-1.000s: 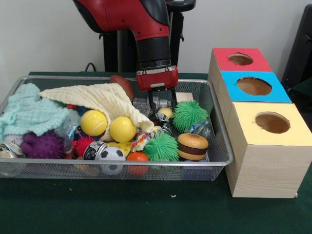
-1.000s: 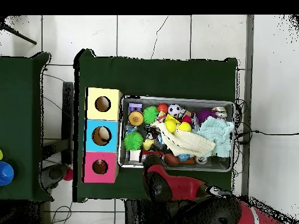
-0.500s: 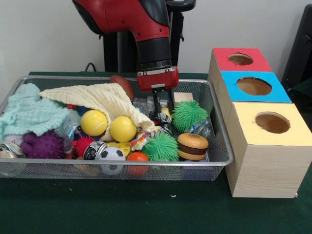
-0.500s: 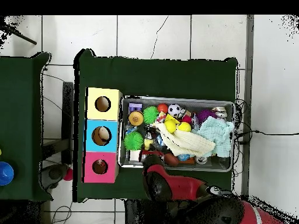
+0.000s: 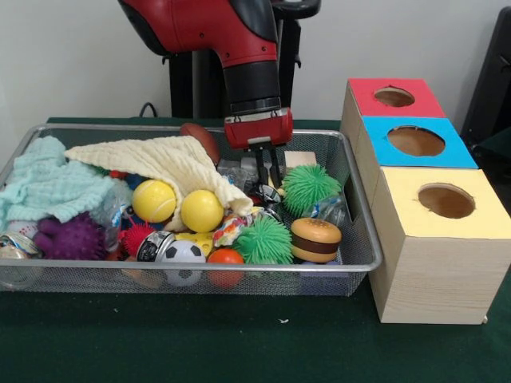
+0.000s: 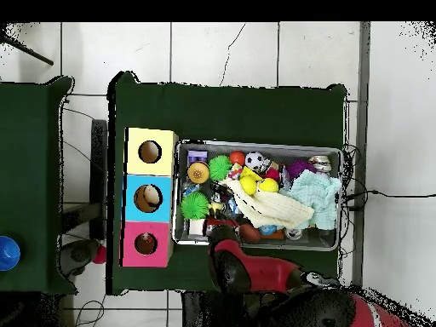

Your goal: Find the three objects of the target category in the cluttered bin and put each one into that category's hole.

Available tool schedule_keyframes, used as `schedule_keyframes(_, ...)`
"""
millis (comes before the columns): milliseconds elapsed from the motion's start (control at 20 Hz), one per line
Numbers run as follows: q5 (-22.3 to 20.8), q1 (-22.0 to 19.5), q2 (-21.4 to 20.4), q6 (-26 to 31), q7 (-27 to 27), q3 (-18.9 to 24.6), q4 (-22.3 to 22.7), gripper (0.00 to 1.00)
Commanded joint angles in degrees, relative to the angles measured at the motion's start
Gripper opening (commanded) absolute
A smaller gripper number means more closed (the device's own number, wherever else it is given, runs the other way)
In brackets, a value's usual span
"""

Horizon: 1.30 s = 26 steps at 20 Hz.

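Front view: gripper (image 5: 267, 169) points down at a slant into bin (image 5: 363, 247).

brown ball (image 5: 203, 137) half behind cream cloth (image 5: 164, 162), arm's upper part cut off at top edge

Wire mesh, wood, cloth
Shiny metal mesh bin (image 5: 363, 239); matt pale wooden box (image 5: 435, 271); waffle-textured cream cloth (image 5: 172, 163); spiky rubbery green balls (image 5: 265, 241).

Plain white wall (image 5: 80, 56) behind the table. Green cloth (image 6: 230, 111) covers the table. Floor (image 6: 255, 51) of pale tiles with dark joints; one tile cracked at 12 o'clock. Second green table (image 6: 30, 170) at 9 o'clock. Cables (image 6: 383, 194) at 3 o'clock.
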Motion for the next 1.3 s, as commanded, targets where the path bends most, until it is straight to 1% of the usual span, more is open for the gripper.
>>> schedule_keyframes(50, 3.0, 1.1, -1.0, -0.3, 12.5, 3.7, -2.2, 0.00)
schedule_keyframes(150, 3.2, 1.2, -2.0, 0.7, 12.4, 3.8, -1.8, 0.00)
schedule_keyframes(250, 3.5, 0.9, -3.8, 3.4, 12.4, 4.5, -0.8, 0.00)
schedule_keyframes(300, 3.8, 0.8, -4.9, 5.1, 12.2, 4.8, -0.2, 0.00)
schedule_keyframes(350, 4.5, 0.4, -7.5, 9.1, 12.0, 5.8, 1.2, 0.00)
schedule_keyframes(400, 5.0, 0.2, -8.9, 10.7, 12.0, 6.3, 1.9, 0.00)
schedule_keyframes(450, 5.6, 0.0, -10.8, 13.8, 11.4, 7.0, 2.7, 0.00)
schedule_keyframes(650, 7.2, -0.7, -14.5, 19.2, 11.0, 8.7, 4.4, 0.00)
schedule_keyframes(850, 8.0, -0.8, -17.0, 23.3, 10.2, 9.3, 5.2, 0.00)
schedule_keyframes(1000, 8.7, -1.0, -18.2, 25.0, 10.4, 9.9, 5.7, 0.00)
schedule_keyframes(1300, 11.1, -2.7, -19.7, 28.0, 11.8, 13.4, 8.0, 0.00)
